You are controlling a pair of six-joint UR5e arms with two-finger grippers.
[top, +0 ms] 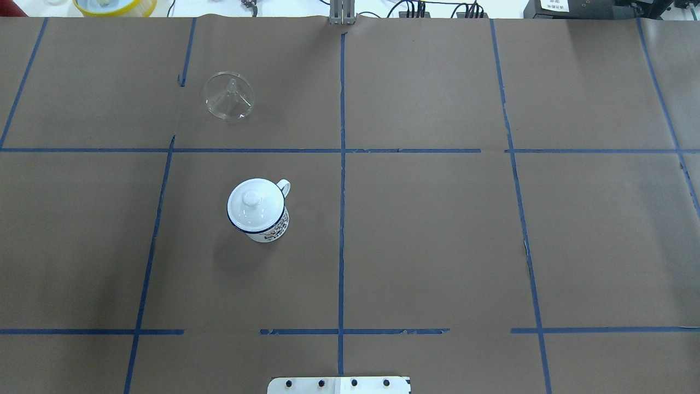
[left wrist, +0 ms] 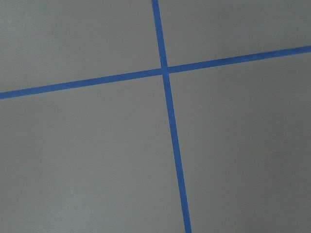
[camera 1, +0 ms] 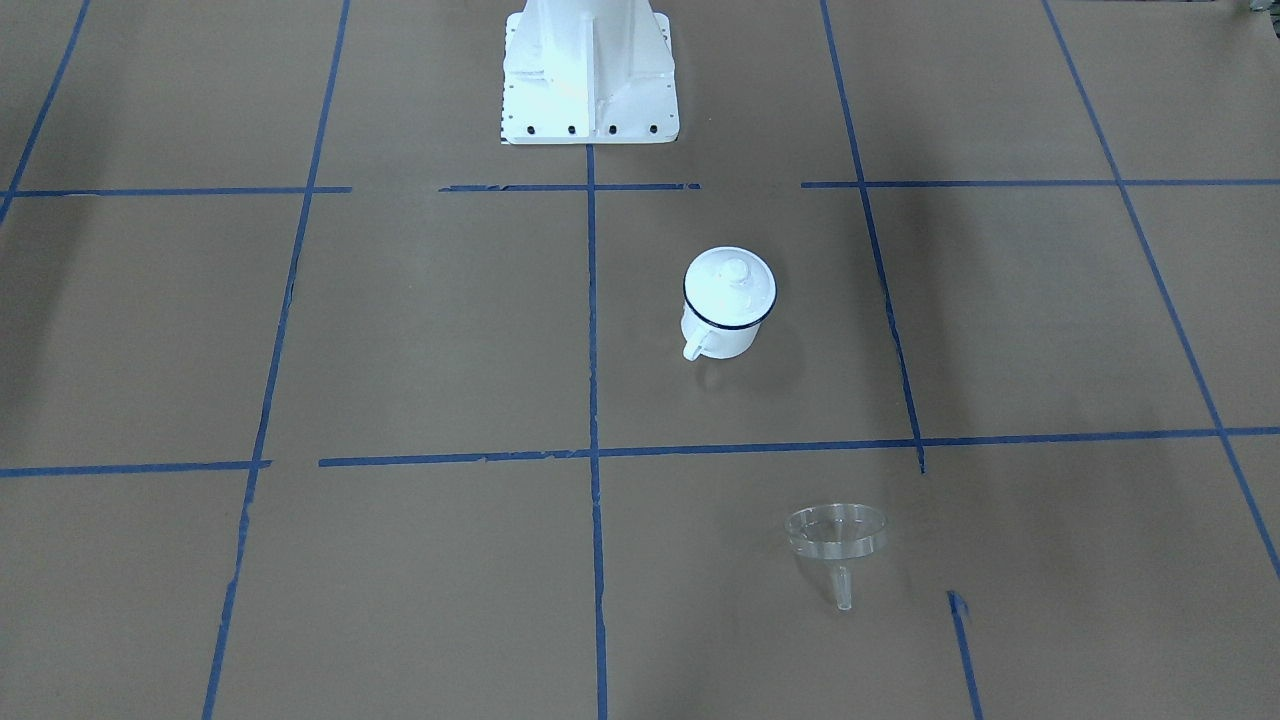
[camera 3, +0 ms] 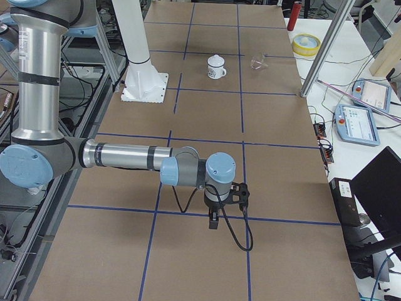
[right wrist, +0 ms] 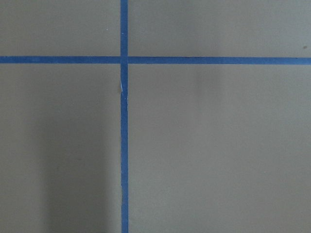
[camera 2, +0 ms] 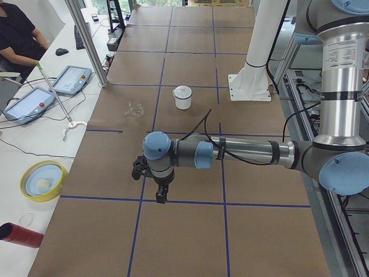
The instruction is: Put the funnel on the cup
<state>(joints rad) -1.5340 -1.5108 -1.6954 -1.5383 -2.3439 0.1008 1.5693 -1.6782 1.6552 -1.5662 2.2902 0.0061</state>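
Note:
The cup (camera 1: 728, 332) is a white enamel mug with a dark blue rim, upright on the brown paper table, with a round white knobbed lid (camera 1: 731, 284) on top. It also shows in the overhead view (top: 269, 227). The clear funnel (camera 1: 837, 530) lies tilted on its side, apart from the cup, spout toward the operators' side; overhead it (top: 228, 96) is at the far left. My left gripper (camera 2: 161, 196) and right gripper (camera 3: 214, 221) hang over bare paper far from both; I cannot tell whether they are open or shut.
The white robot pedestal (camera 1: 590, 70) stands behind the cup. A yellow bowl (camera 2: 41, 180), a red can (camera 2: 20, 235), tablets (camera 2: 70, 78) and a seated operator (camera 2: 17, 34) are off the table's far side. A metal post (camera 2: 86, 40) rises at that edge.

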